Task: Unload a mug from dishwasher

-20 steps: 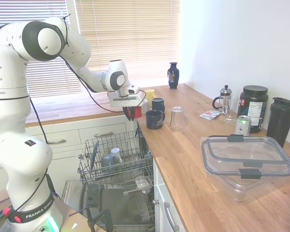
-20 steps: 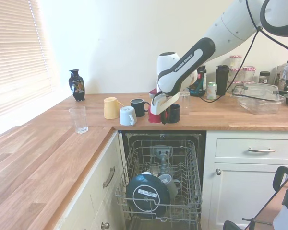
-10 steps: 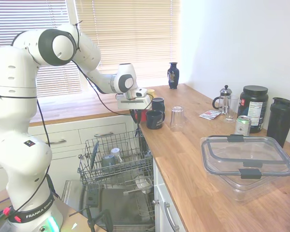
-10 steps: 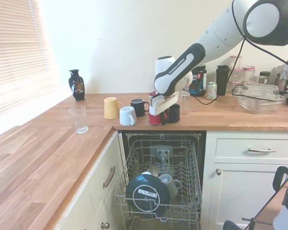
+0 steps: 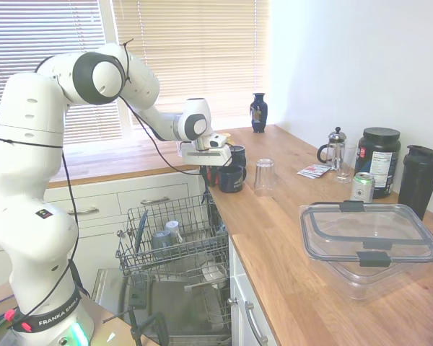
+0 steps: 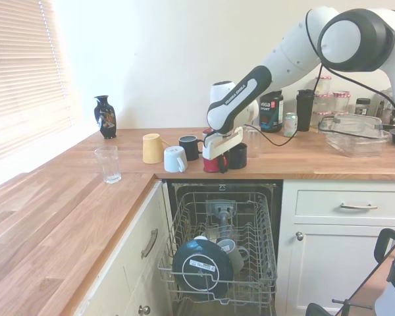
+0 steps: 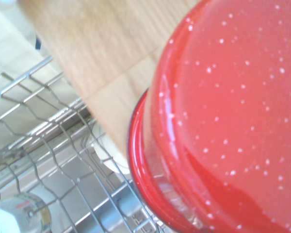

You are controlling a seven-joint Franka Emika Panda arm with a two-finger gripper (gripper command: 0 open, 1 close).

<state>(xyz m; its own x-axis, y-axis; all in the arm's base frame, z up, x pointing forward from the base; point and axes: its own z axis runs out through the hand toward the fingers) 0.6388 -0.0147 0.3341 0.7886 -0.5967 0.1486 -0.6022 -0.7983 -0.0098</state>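
Wooden kitchen surface [image 6: 329,164] by a blinded window. Pincer [image 6: 212,160] grips the red mug [image 6: 210,162]; since a second ago it has shifted the mug a little and lowered it at the surface's front edge, low over the wood, contact unclear. Judged: unloading nearly done, set-down and release remain. Dark mug [image 6: 237,155] just beside, a tight fit. Grey mug [image 6: 175,158], yellow cup [image 6: 152,147], another dark mug [image 6: 190,147] near; glass [image 6: 107,163] well apart.
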